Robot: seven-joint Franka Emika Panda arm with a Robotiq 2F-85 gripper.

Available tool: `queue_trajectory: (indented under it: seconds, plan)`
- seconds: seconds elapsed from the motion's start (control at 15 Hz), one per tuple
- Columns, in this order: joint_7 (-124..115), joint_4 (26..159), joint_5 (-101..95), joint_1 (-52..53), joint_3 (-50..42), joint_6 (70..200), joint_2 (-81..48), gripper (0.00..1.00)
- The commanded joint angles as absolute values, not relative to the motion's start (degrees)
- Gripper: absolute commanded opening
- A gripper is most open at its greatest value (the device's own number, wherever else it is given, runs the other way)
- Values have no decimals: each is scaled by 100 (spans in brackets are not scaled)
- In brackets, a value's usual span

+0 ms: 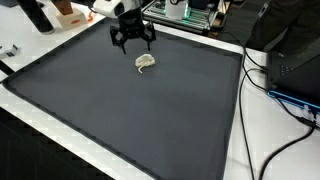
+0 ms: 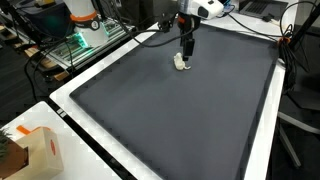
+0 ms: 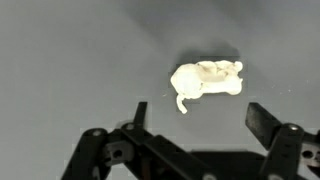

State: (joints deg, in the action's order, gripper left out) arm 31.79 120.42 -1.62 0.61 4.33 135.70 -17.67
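A small cream-white toy figure (image 3: 205, 82) lies on its side on the dark grey mat (image 1: 120, 100). Both exterior views show the toy (image 1: 145, 62) (image 2: 181, 63) near the mat's far part. My gripper (image 1: 132, 42) hangs just above and behind it, also visible from the side (image 2: 186, 48). In the wrist view the gripper (image 3: 198, 115) stands open, its black fingers (image 3: 262, 118) spread wide with nothing between them, and the toy sits just beyond the fingertips.
The mat lies on a white table (image 1: 235, 110). Black cables (image 1: 285, 85) and a dark box lie off one side. A cardboard box (image 2: 30, 150) sits at a near corner. Lab equipment (image 2: 85, 35) stands behind the mat.
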Motion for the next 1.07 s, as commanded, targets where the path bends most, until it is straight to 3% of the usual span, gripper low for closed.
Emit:
queue_trajectory:
  seconds: [0.0,0.73,0.87,0.93,1.0]
  plan:
    - [3275,12162,49,-102,601,13850,-1993,100]
    - [3248,12066,130,-192,789,13693,-2391,99]
    - [3236,12063,111,-192,786,13698,-2420,84]
    - [3232,12061,107,-195,784,13701,-2428,70]
    - [3224,12058,100,-198,780,13708,-2431,62]
